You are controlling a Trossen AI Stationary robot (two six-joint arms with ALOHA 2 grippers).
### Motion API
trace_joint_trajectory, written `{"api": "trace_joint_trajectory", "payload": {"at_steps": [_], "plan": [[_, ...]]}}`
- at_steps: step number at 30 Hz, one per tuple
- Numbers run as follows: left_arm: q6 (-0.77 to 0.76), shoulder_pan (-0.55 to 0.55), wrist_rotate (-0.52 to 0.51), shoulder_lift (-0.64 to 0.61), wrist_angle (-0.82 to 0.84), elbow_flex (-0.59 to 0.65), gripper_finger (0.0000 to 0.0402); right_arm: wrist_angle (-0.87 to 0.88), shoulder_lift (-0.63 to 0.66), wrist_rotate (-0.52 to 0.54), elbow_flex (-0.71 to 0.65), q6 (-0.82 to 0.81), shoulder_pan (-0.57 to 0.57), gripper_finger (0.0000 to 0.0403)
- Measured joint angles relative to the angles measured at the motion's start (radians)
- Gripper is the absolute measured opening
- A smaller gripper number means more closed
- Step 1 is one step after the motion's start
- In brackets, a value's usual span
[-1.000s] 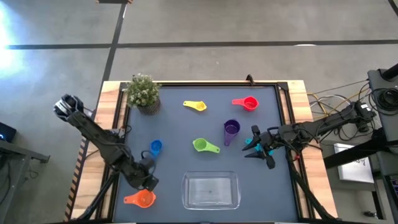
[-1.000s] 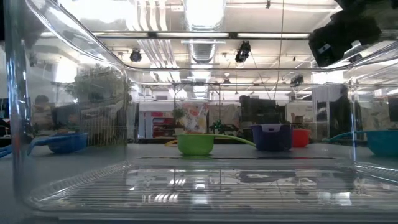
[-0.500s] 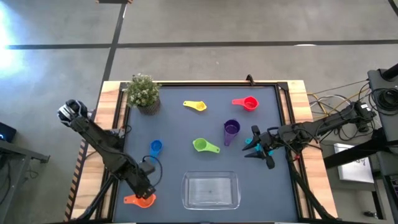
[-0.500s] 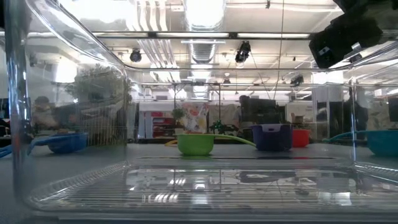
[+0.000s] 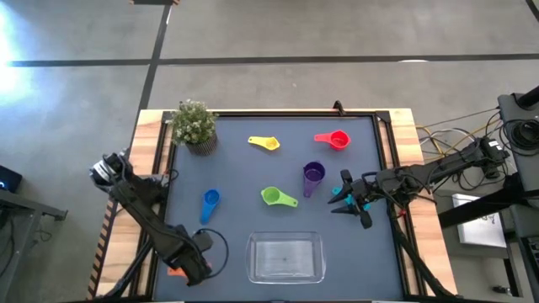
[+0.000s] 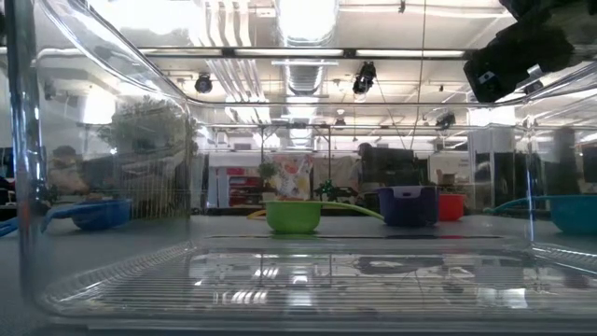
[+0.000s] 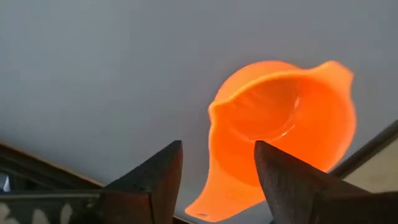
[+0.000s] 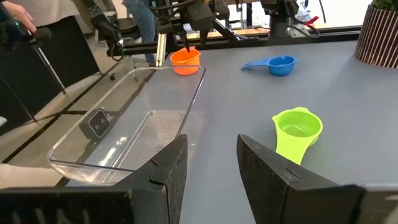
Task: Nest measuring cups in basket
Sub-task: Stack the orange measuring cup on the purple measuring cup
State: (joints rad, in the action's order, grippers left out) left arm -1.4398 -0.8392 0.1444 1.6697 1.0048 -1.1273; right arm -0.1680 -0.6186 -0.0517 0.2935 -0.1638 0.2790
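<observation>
Cups counted in the high view: seven. Yellow cup (image 5: 265,143), red-pink cup (image 5: 335,139), purple cup (image 5: 313,175), green cup (image 5: 274,197) and blue cup (image 5: 210,200) lie loose on the mat. The teal cup (image 5: 338,194) sits just by my right gripper (image 5: 358,204), whose fingers (image 8: 267,167) are apart with nothing between them. One basket (image 5: 285,257), clear, sits near the front edge. The orange cup (image 7: 283,127) lies at the front left corner, left of the basket; my left gripper (image 7: 214,177) is directly over it, jaws spread, handle between the fingertips, not pinched. One potted plant (image 5: 194,124) stands at the rear left corner.
</observation>
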Motion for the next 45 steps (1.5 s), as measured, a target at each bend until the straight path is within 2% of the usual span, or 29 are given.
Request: {"api": "trace_joint_trajectory", "payload": {"at_steps": [5, 12, 16, 20, 23, 27, 34, 36, 41, 45], "plan": [[-0.055, -0.028, 0.0, -0.006, -0.011, 0.053, 0.018, 0.0, 0.0, 0.0, 0.0, 0.0, 0.0, 0.0128], [-0.039, -0.033, -0.003, -0.006, -0.15, 0.137, 0.0157, 0.007, 0.0, 0.0, 0.0, -0.011, 0.0, 0.0128], [-0.009, -0.03, -0.003, -0.007, -0.192, 0.143, 0.0108, 0.007, 0.0, 0.0, 0.0, -0.012, 0.0, 0.0128], [-0.016, -0.029, -0.003, -0.029, -0.187, 0.144, 0.0021, 0.007, 0.0, 0.0, 0.0, -0.01, 0.0, 0.0128], [-0.068, -0.017, -0.015, -0.074, -0.145, 0.143, 0.001, 0.006, 0.0, 0.0, 0.0, -0.009, 0.0, 0.0128], [-0.107, 0.018, -0.135, -0.156, -0.011, 0.095, 0.0003, 0.007, 0.0, 0.0, 0.0, -0.009, 0.0, 0.0128], [-0.054, 0.173, -0.493, -0.278, 0.201, -0.08, 0.0002, 0.007, 0.0, 0.0, 0.0, -0.009, 0.0, 0.0128], [-0.024, 0.235, -0.561, -0.295, 0.267, -0.125, 0.0001, 0.007, 0.0, 0.0, 0.0, -0.009, 0.0, 0.0128], [0.188, 0.433, -0.572, -0.295, 0.24, -0.214, 0.0001, 0.029, 0.0, 0.0, 0.0, -0.011, 0.0, 0.0128], [0.428, 0.605, -0.56, -0.255, 0.062, -0.243, 0.0001, 0.04, 0.013, 0.001, 0.003, -0.002, 0.0, 0.0128]]}}
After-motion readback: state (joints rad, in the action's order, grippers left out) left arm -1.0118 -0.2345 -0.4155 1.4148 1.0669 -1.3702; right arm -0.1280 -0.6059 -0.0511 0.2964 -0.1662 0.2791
